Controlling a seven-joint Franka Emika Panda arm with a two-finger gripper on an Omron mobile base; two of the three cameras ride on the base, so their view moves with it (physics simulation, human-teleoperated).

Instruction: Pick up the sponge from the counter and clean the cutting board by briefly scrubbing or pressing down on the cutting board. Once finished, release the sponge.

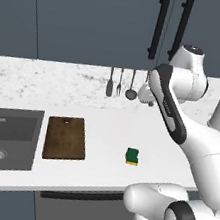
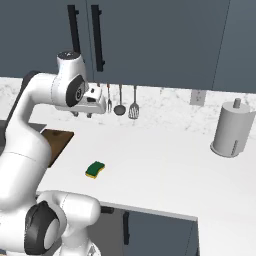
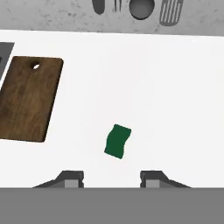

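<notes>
The sponge [image 1: 132,156] lies green side up on the white surface [image 1: 108,132], by itself, to the right of the cutting board [image 1: 66,137] and well apart from it. The board lies flat, its small hole toward the backsplash, just beside the dark grey sink [image 1: 6,138] on its left. The end effector [image 2: 106,106] hangs high above the surface near the back wall, close to the row of hanging utensils [image 2: 120,101]; its jaws are wide open and hold nothing. From the hand camera the sponge [image 3: 118,141] sits a little above the two dark fingertips [image 3: 72,177], between them, with the cutting board [image 3: 27,98] off to the left. A paper towel holder [image 2: 231,129] stands upright at the right end of the surface, far from the sponge.
</notes>
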